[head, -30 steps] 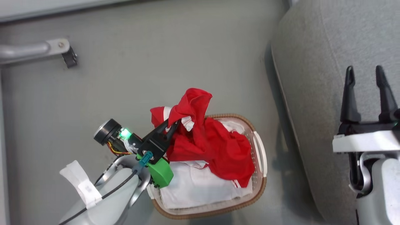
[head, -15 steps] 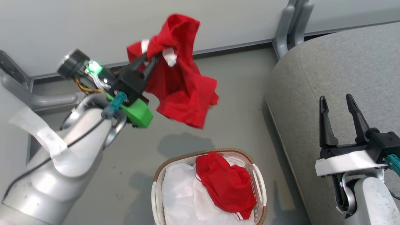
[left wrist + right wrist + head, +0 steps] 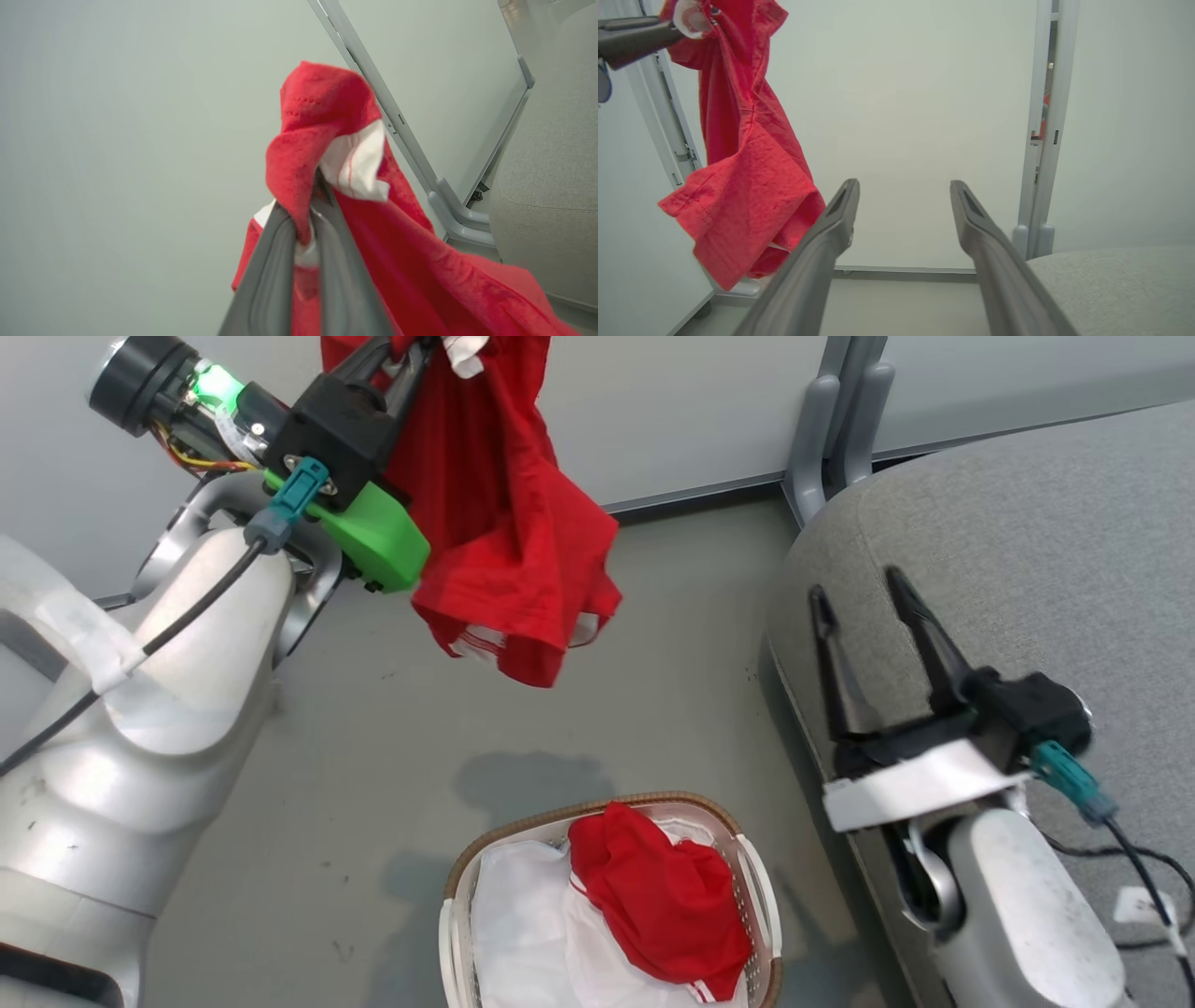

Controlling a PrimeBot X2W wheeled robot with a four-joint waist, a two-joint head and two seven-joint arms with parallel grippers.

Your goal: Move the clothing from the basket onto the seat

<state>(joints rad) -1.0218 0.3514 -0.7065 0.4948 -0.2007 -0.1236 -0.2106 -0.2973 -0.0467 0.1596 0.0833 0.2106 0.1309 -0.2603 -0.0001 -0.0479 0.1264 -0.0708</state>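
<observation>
My left gripper (image 3: 411, 347) is raised high at the upper left, shut on a bright red garment (image 3: 504, 541) with white trim that hangs free well above the floor. In the left wrist view the fingers (image 3: 275, 261) pinch a fold of the garment (image 3: 327, 102). Another red piece of clothing (image 3: 663, 905) lies in the white basket (image 3: 597, 805) at the bottom centre. At the right, my right gripper (image 3: 859, 583) stands open with nothing in it, over the edge of the grey seat (image 3: 1027, 523). The right wrist view has the open gripper (image 3: 903, 184) with the hanging garment (image 3: 747, 186) to its left.
A plain white cloth (image 3: 523, 933) lies in the basket beside the red piece. Grey metal posts (image 3: 826, 429) stand against the pale wall behind the seat's corner. Bare grey floor (image 3: 392, 737) lies between the basket, the wall and the seat.
My left arm has lifted the red garment out of the basket and up high. The head camera has tilted up. My right gripper has swung leftward, still open.
</observation>
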